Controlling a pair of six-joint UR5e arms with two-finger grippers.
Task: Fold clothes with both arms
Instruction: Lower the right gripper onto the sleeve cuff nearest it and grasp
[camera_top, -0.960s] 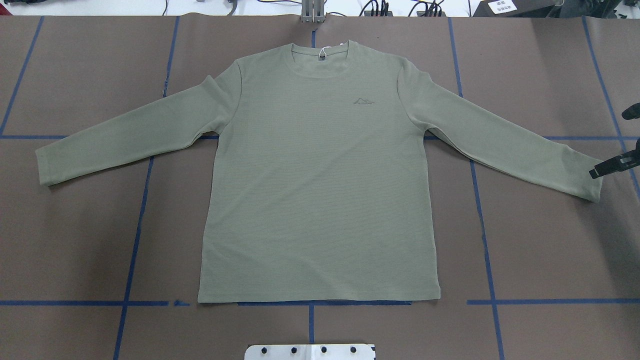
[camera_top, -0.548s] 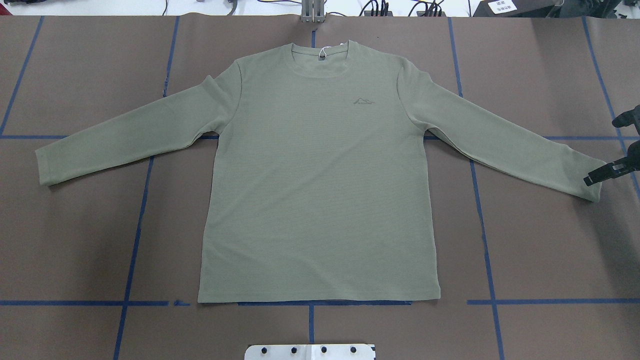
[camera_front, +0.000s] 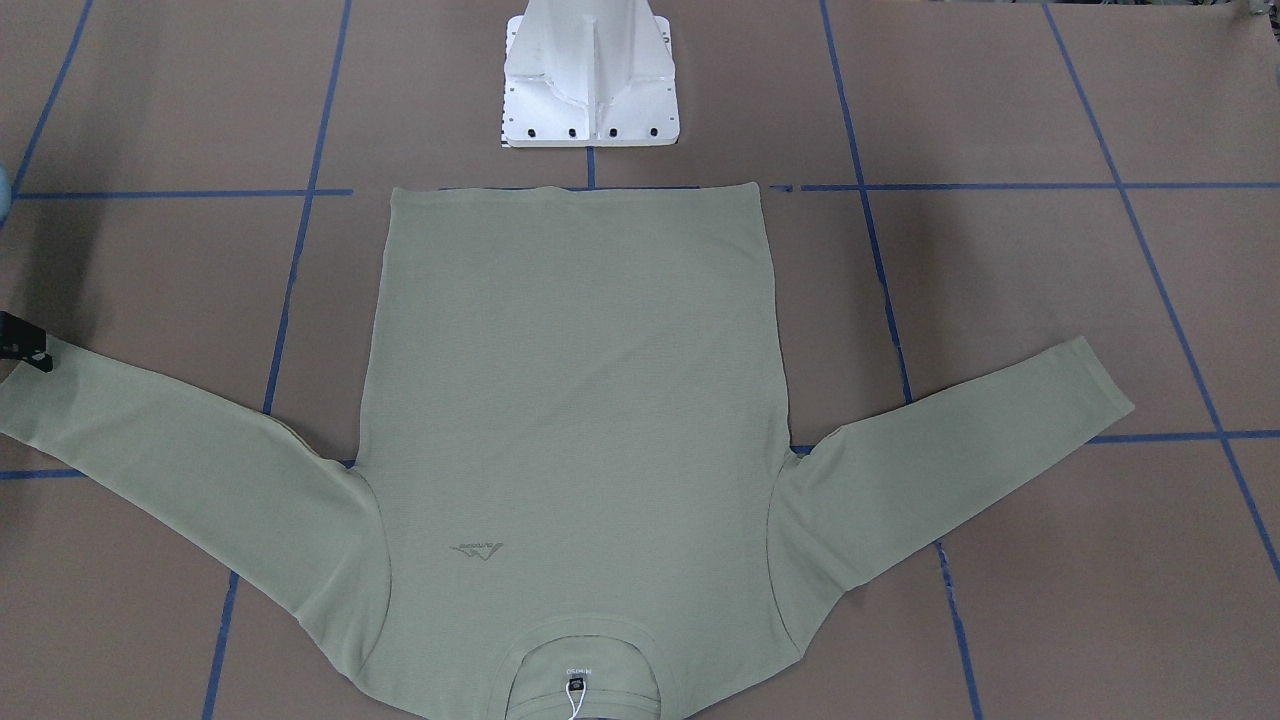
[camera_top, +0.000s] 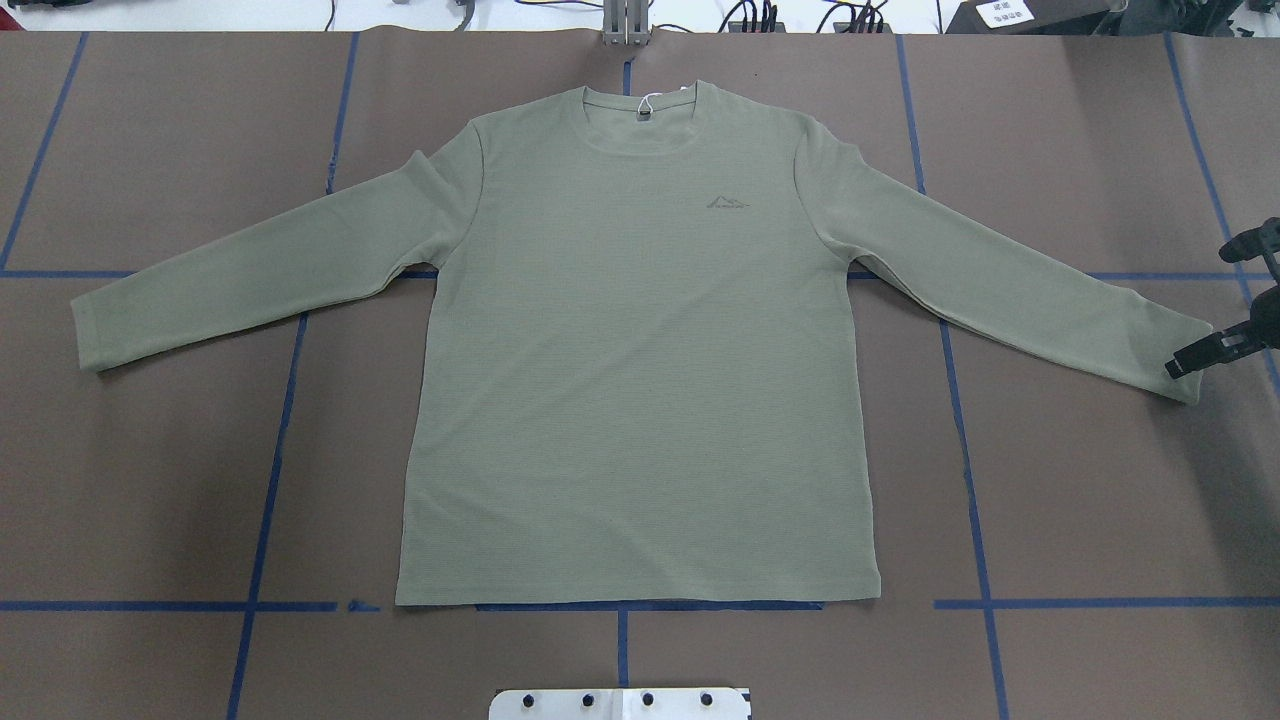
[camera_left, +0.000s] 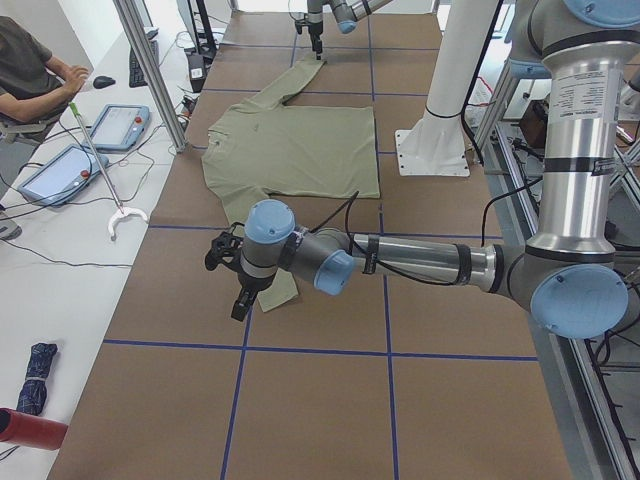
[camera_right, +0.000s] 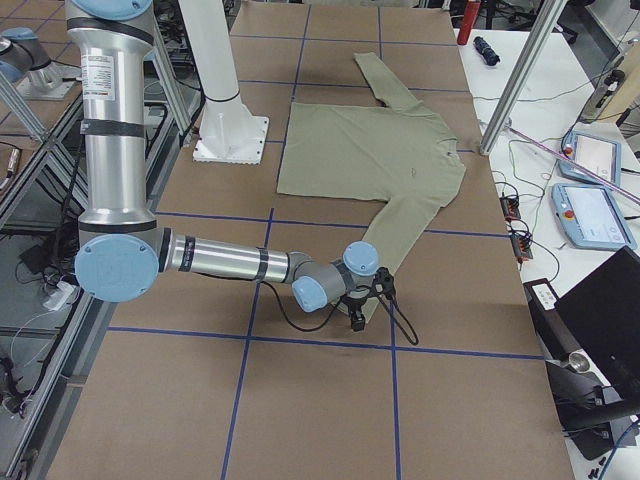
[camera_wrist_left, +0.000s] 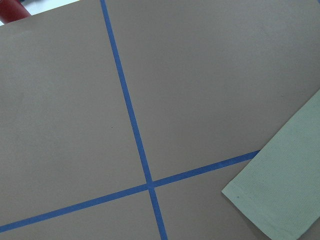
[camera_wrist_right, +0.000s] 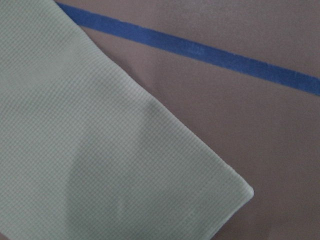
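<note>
The pale sage-green long-sleeved knit shirt (camera_top: 640, 380) is laid out flat, front up, sleeves spread, mid-way on the brown blue-taped table (camera_top: 1100, 480). The black right gripper (camera_top: 1180, 364) is at the cuff on the robot's right, and the black left gripper (camera_left: 238, 300) hangs near the other cuff. Both claws are wide open, and neither is holding any cloth.

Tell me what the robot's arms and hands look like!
The left arm and right arm are shiny silver-grey tubes with round light-blue joint caps and thin black cables. Each has a white printed sticker. The left hand and right hand are black two-finger claws.
</note>
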